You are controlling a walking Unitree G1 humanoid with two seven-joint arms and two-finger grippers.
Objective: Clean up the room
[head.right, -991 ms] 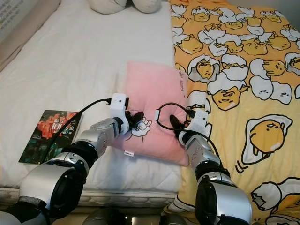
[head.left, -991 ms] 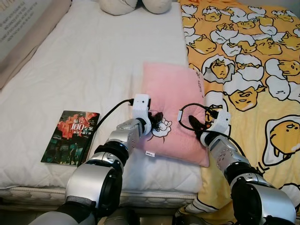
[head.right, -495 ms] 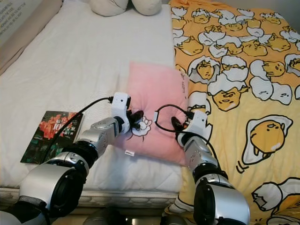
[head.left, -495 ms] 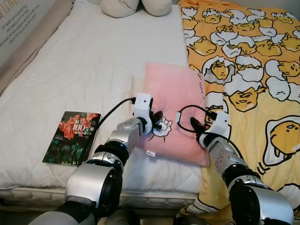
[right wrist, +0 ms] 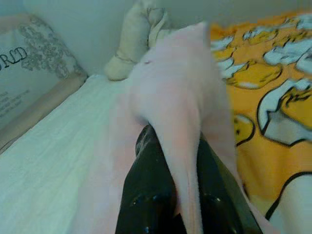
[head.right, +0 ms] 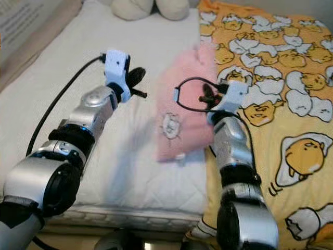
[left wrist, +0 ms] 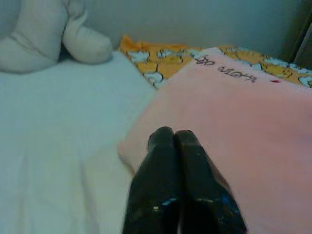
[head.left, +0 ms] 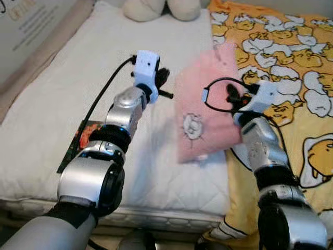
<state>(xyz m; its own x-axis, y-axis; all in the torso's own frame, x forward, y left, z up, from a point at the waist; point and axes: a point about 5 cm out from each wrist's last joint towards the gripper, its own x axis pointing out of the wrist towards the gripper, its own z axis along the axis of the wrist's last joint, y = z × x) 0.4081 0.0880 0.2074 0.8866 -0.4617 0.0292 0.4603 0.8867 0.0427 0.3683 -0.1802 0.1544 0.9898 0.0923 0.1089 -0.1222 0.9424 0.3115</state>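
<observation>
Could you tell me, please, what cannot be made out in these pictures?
- Pink plush pillow: motion-blurred in both eye views, so its printed figure is unreadable.
- Dark paperback book: mostly hidden behind the left arm in the left eye view.
- Cream stuffed toy: cut off by the top edge.

A pink pillow (head.right: pixel 187 107), blurred, hangs tilted near the centre of the frame above the white mattress (head.right: pixel 67 67). The right gripper (head.right: pixel 207 96) grips its right edge, beside the yellow egg-print blanket (head.right: pixel 291 104). The left gripper (head.right: pixel 136 83) is raised left of the pillow, apart from it. Two cream plush shapes (head.right: pixel 151 8) lie at the top edge.
</observation>
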